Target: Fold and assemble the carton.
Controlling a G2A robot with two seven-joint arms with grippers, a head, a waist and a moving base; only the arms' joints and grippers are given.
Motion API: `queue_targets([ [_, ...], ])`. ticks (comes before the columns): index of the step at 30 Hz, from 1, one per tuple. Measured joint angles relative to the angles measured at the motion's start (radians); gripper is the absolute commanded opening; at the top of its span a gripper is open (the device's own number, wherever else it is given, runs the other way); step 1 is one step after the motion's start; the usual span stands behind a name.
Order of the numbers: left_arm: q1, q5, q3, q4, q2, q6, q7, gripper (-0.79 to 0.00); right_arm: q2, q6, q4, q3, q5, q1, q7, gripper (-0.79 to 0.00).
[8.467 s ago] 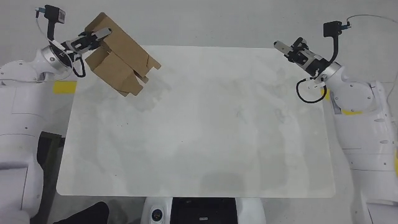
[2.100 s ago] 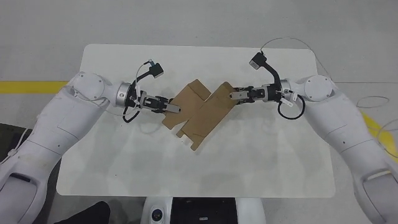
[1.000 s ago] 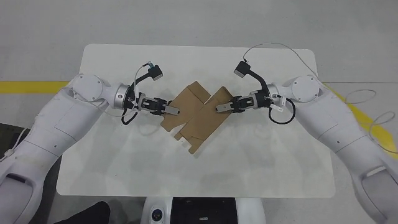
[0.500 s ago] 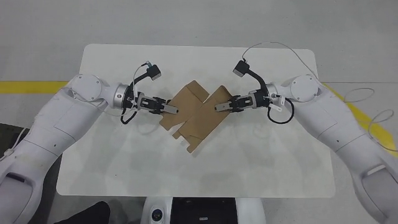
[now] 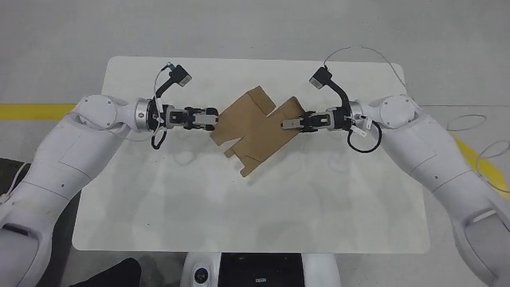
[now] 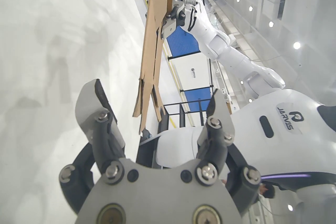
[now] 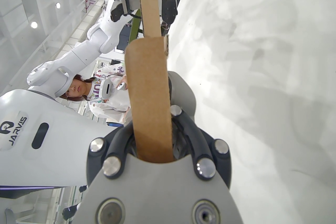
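Overhead: R gripper (image 5: pixel 288 124) tight on carton (image 5: pixel 253 131); L gripper (image 5: pixel 212 117) agape, prob. just off it.

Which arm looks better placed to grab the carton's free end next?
Left, probably. The left gripper is open and empty, facing one edge of the carton; the right gripper is shut on the opposite end.

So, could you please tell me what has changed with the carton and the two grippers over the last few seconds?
The left gripper has let go of the carton and drawn back a little; it now stands open, clear of the cardboard. The carton has shifted slightly toward the far edge of the table. The right gripper has just closed on the opposite edge, and the carton is still unfolded.
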Motion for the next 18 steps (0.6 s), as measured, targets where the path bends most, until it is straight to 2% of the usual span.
queue_targets([
  [5,0.014,0.014,-0.014,-0.004,-0.003,-0.058,0.059,0.000,-0.011,-0.002,0.033,0.019,0.026,0.000,-0.003,-0.785],
  [10,0.026,-0.026,-0.015,0.001,-0.015,-0.065,0.066,0.000,-0.029,-0.008,0.052,0.031,0.030,0.001,-0.025,-0.785],
  [18,0.031,-0.078,-0.027,0.039,-0.040,-0.067,0.068,0.000,-0.063,0.034,0.054,0.032,-0.026,-0.003,-0.123,-0.785],
])
